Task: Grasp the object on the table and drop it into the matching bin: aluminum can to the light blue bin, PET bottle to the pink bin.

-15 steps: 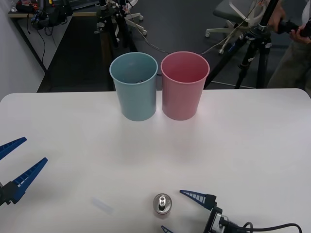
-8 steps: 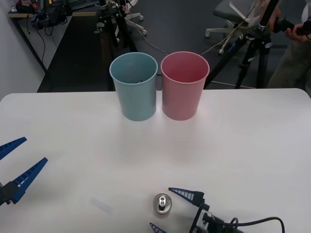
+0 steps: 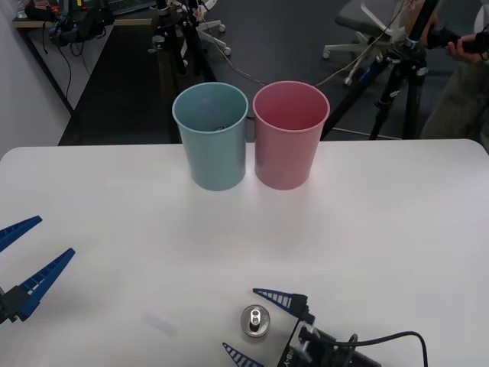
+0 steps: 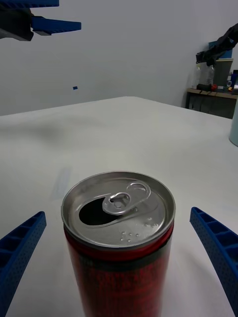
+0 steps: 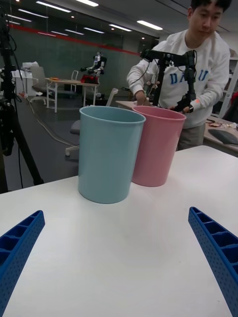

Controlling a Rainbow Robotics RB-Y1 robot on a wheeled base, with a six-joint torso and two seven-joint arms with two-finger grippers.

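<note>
At the near edge of the table, my right gripper brackets the aluminum can, its blue fingers spread wide on either side and touching nothing, so the can stands upright between them, pull tab up, ready for a squeeze. Its silver lid already shows an open mouth. Across the table, the light blue bin and the pink bin stand side by side, almost touching; the blue one is the can's proper destination. My left gripper waits apart at the table's left, fingers likewise spread, holding nothing.
</note>
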